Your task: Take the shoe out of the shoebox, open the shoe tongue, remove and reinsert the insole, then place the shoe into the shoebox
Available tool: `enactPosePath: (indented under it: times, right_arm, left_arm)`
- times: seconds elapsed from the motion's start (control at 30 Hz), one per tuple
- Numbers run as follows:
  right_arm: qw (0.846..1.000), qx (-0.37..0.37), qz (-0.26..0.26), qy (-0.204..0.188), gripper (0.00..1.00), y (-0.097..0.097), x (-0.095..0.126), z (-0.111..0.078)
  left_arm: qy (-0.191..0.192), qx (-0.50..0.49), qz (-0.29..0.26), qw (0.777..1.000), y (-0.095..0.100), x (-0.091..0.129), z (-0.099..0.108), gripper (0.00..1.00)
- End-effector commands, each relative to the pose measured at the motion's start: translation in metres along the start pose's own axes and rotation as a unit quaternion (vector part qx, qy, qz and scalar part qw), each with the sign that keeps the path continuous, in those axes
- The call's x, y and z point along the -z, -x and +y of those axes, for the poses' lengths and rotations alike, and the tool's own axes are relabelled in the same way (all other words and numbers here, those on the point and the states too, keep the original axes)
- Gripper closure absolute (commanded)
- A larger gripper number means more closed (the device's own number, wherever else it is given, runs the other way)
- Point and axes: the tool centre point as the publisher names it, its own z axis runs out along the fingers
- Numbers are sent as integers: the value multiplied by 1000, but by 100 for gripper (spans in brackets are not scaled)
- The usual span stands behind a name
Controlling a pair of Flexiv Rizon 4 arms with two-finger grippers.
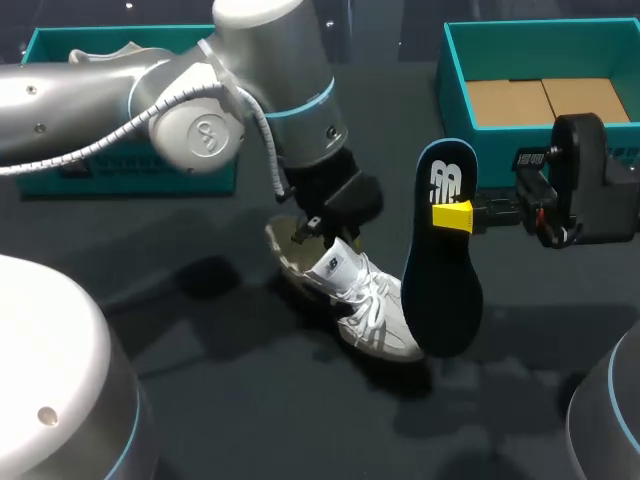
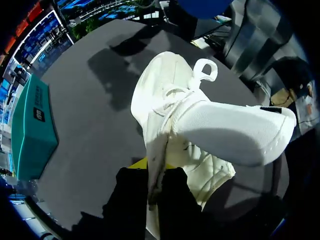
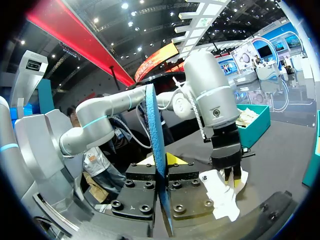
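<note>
Since the insole (image 1: 445, 280) is out and has to go back in, we've got our right gripper (image 1: 455, 216) clamped on it, hanging upright just beside the shoe (image 1: 370, 305), while our left gripper (image 2: 154, 174) pinches the side rim to hold that shoe up off the table (image 1: 200, 320).

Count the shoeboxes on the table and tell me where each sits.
2. The left shoebox sits at the far left, the right shoebox at the far right. No others show.

Hidden from us
Our left arm (image 1: 120, 100) covers most of the teal cardboard shoebox (image 1: 45, 42); the dark flat insole (image 1: 445, 290) masks the toe of the white mesh sneaker (image 1: 350, 290).
</note>
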Motion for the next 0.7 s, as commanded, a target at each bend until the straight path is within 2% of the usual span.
enactPosePath:
  times: [0.03,0.2,0.47,0.7]
  right_arm:
    - [1000,0,0,0,100,1,-1,0]
    - [1000,0,0,0,100,1,-1,0]
    - [1000,0,0,0,100,1,-1,0]
    - [1000,0,0,0,100,1,-1,0]
  left_arm:
    - [-1,-1,-3,1000,-3,2,1,100]
    - [-1,-1,-3,1000,-3,2,1,100]
    - [49,-168,-3,985,-10,9,-11,100]
    - [51,-261,5,964,-16,15,-13,100]
